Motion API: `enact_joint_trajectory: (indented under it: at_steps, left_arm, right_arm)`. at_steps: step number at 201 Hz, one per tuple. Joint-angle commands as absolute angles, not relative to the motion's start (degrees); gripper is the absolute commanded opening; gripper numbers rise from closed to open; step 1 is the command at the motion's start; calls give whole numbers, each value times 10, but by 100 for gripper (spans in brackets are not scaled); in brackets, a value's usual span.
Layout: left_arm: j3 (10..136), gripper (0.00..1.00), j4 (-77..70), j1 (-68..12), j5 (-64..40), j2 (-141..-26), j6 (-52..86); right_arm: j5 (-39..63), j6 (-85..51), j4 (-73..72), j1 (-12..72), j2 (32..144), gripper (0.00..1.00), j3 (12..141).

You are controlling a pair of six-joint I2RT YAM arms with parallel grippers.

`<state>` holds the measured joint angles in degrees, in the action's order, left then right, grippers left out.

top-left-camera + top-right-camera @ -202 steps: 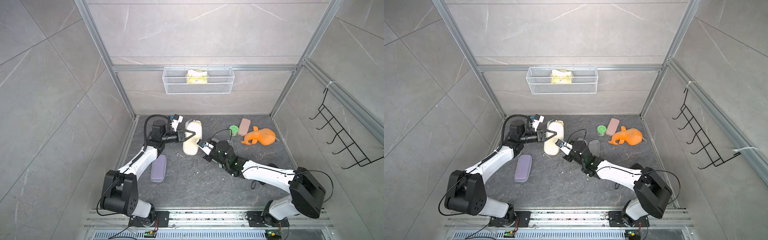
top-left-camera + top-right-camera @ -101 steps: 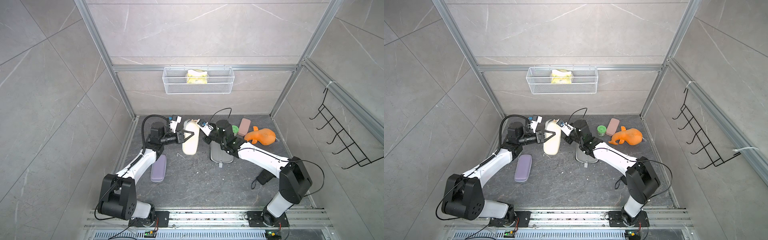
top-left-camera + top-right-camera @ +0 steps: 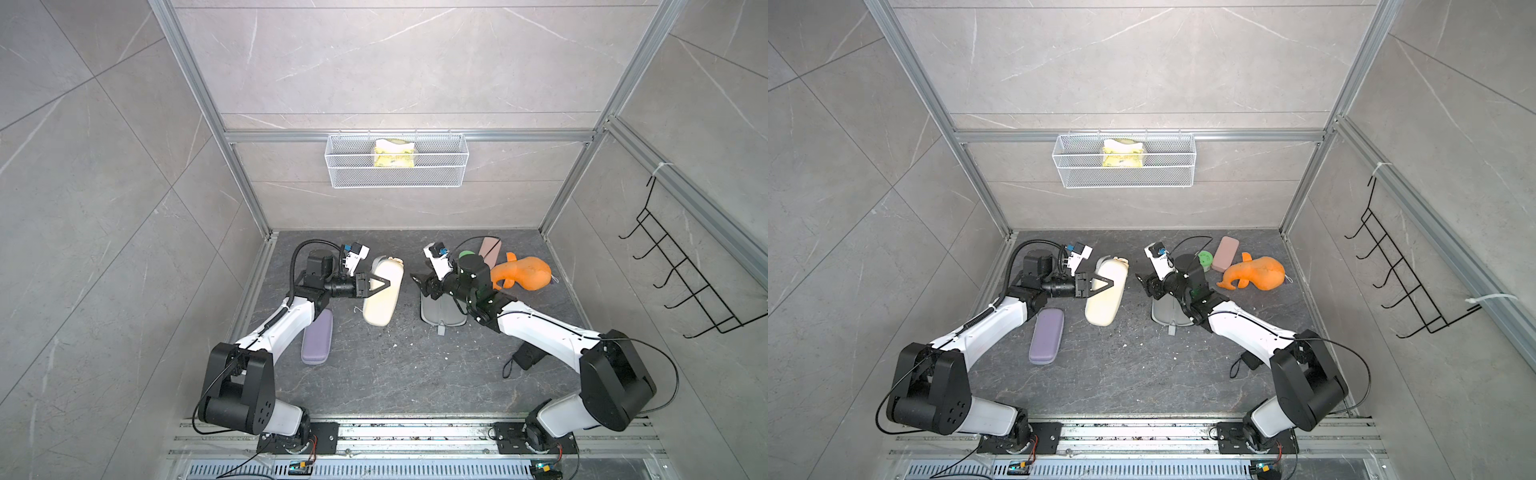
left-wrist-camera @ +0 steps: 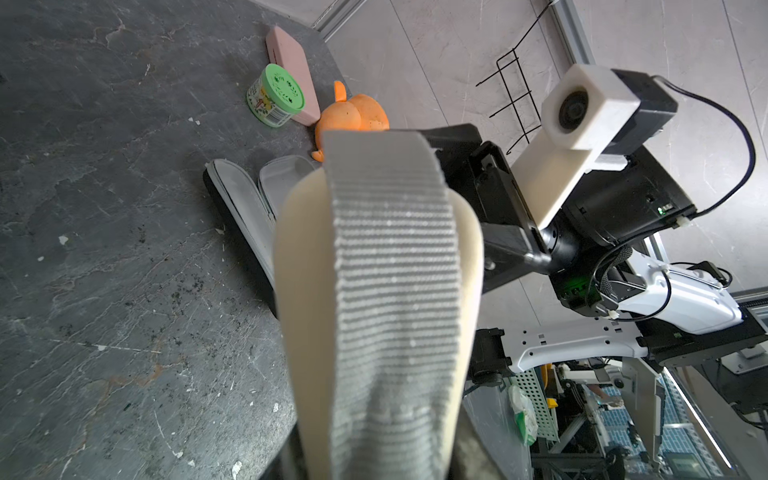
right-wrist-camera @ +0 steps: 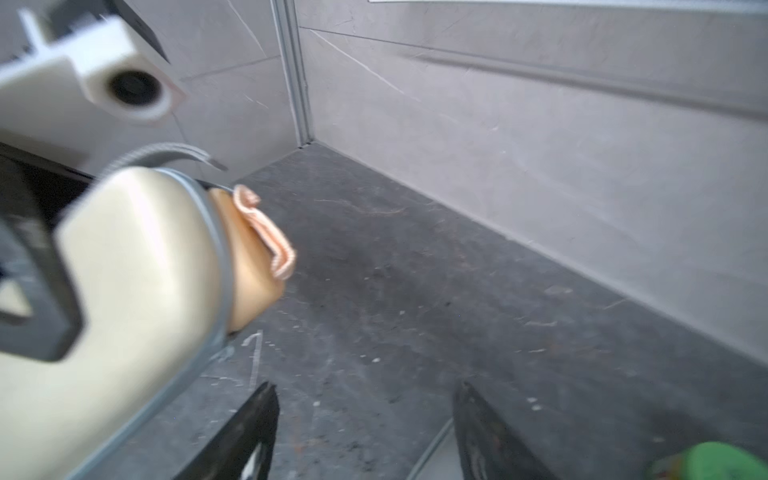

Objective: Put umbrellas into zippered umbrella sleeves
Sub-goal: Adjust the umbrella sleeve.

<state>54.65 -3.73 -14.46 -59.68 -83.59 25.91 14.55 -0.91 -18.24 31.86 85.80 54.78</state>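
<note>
Two changes: the right gripper (image 3: 421,285), pinched shut a second ago, now has its jaws released and empty, drawn back over the open grey-lined sleeve (image 3: 437,314). Meanwhile the left gripper (image 3: 381,286) stays clenched on the cream sleeve (image 3: 379,309) near the table's (image 3: 395,374) back edge, with the tan umbrella handle (image 5: 249,266) apparently protruding.

umbrella (image 5: 253,266) in middle sleeve (image 3: 380,299) | shut sleeve (image 3: 317,343) left — open sleeve (image 3: 440,316) right | toy (image 3: 525,272) behind

White links (image 3: 286,324), black joints (image 3: 237,386), black cables (image 3: 294,266)
</note>
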Motion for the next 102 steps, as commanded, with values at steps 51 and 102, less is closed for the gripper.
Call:
enact_joint_trajectory:
  at_steps: [51,102]
  left_arm:
    - [601,15,-29,-152,-673,-844,230]
    - [624,14,-30,-178,-684,-866,243]
  right_arm:
    - [433,-332,-303,254,909,77,578]
    - [488,-371,-352,263,940,77,584]
